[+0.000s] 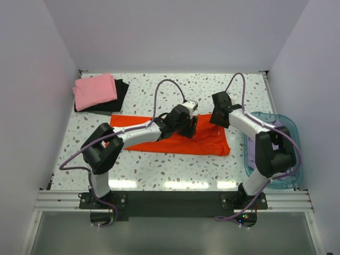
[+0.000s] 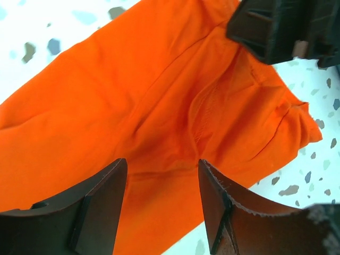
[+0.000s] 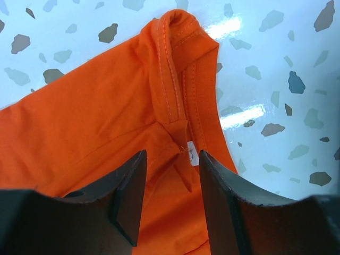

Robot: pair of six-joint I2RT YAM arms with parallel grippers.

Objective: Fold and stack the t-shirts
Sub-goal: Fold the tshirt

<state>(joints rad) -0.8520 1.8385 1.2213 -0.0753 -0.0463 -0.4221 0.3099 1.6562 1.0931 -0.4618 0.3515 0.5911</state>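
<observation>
1. The orange shirt point(image 1: 212, 142) lies as a long band across the middle of the tabletop point(image 1: 143, 162). One end reaches toward the left edge. The other end stops just short of the blue basket point(image 1: 287, 118) at the right edge.
2. The left gripper point(image 1: 192, 125) hangs over the middle of the orange shirt, its arm stretched across the cloth from the near left.
3. In the left wrist view, the left gripper point(image 2: 162, 172) has its jaws spread, and creased orange shirt point(image 2: 133, 106) shows in the gap below them. They pinch nothing.
4. The right gripper point(image 1: 217, 120) is near the left one, over the far edge of the shirt toward its right end. It also shows as a dark block at the top of the left wrist view point(image 2: 281, 26).
5. In the right wrist view, the right gripper point(image 3: 170, 162) has its jaws apart above a stitched, doubled-over hem of the orange shirt point(image 3: 95, 122). A small white tag sits between them. The cloth is not gripped.
6. At the far left corner, a folded pink shirt point(image 1: 94, 90) rests on top of a black shirt point(image 1: 121, 94).
</observation>
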